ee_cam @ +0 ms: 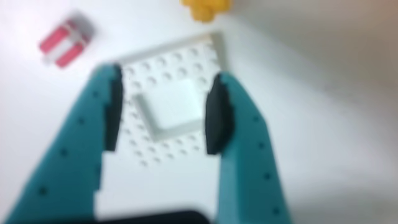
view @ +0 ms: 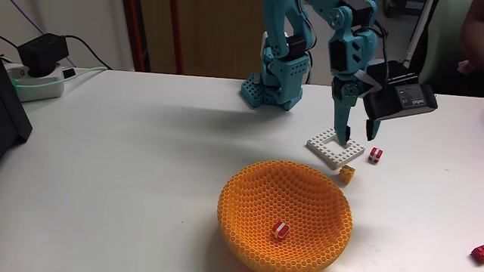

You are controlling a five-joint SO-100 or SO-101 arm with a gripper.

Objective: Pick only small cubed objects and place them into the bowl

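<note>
The orange honeycomb bowl (view: 310, 255) stands near the front of the table, and one red-and-white small cube (view: 280, 228) lies inside it. Another red-and-white cube (view: 375, 156) (ee_cam: 65, 42) rests on the table to the right of the white studded frame plate (view: 327, 153) (ee_cam: 193, 56). A yellow-orange cube (view: 347, 174) (ee_cam: 207, 7) sits between the plate and the bowl's rim. My gripper (view: 357, 138) (ee_cam: 166, 73) hangs open just above the plate, with nothing between its fingers. In the wrist view the fingers straddle the plate's square hole.
The teal arm base (view: 276, 79) stands at the back of the table. A white power strip with a black adapter (view: 36, 69) lies at the far left, beside a dark object (view: 10, 113). A small red thing (view: 478, 251) sits at the front right edge.
</note>
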